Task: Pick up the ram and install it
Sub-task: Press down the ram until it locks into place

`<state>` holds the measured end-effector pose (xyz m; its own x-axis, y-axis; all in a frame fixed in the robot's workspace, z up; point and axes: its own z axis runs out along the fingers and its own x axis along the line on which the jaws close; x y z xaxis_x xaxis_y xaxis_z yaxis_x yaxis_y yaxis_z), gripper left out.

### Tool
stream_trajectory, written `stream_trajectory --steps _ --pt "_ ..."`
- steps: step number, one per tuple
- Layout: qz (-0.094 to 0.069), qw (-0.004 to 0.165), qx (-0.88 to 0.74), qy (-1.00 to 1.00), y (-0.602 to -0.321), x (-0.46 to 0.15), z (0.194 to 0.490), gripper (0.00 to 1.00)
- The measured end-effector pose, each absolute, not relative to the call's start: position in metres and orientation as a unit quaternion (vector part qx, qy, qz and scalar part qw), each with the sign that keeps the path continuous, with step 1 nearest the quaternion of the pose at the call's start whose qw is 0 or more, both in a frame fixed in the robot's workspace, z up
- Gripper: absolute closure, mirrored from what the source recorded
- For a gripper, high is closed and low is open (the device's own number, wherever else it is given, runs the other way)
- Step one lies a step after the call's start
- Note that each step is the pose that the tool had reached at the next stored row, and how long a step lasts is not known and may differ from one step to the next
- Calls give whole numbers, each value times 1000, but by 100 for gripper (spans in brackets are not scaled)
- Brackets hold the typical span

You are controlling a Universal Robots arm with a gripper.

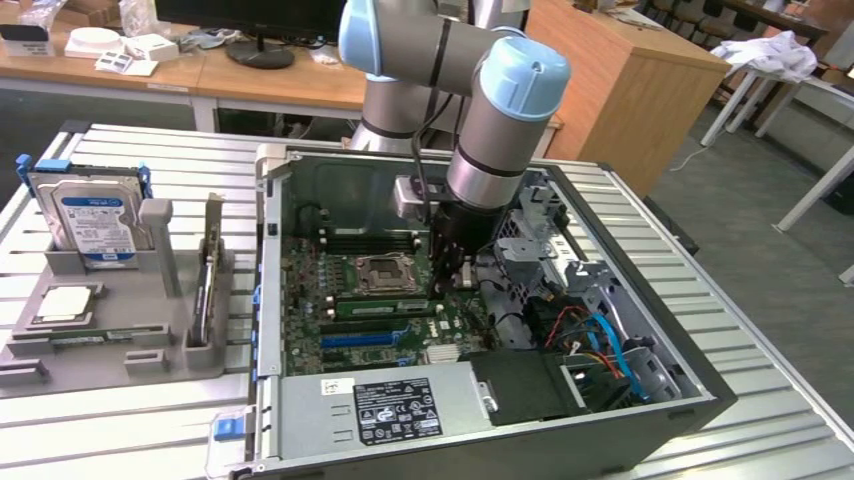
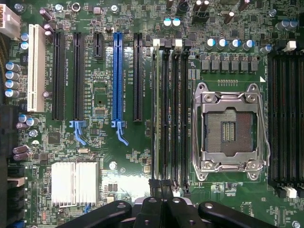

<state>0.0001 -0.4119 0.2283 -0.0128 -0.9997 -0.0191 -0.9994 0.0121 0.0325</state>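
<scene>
Ram seated upright in the memory slot beside the empty processor socket, pincer clenched just above one end of it, nothing grasped.

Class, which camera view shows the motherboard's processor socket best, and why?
The wrist view: the processor socket lies straight below the camera, its metal frame and contacts plain. The exterior view shows it at a slant, from farther off.
</scene>
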Motion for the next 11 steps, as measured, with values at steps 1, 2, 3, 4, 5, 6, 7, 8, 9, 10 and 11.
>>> stream_trajectory --steps 1,2,3,4,5,6,7,8,9,10,11 --pt "-19 4 703 -711 -412 0 228 89" --pt "-19 4 703 -711 -412 0 228 89" --pt "-19 4 703 -711 -412 0 228 89" --pt "-19 4 703 -711 -412 0 228 89" --pt "-19 4 703 -711 -412 0 227 89" --pt "-19 4 703 -711 -412 0 227 89" --pt "-19 4 703 -711 -412 0 227 89" --pt "-19 4 703 -711 -412 0 227 89" --pt "-19 4 703 -711 -412 0 227 89" --pt "-19 4 703 -711 -412 0 227 89" --pt "-19 4 703 -711 -412 0 227 89"
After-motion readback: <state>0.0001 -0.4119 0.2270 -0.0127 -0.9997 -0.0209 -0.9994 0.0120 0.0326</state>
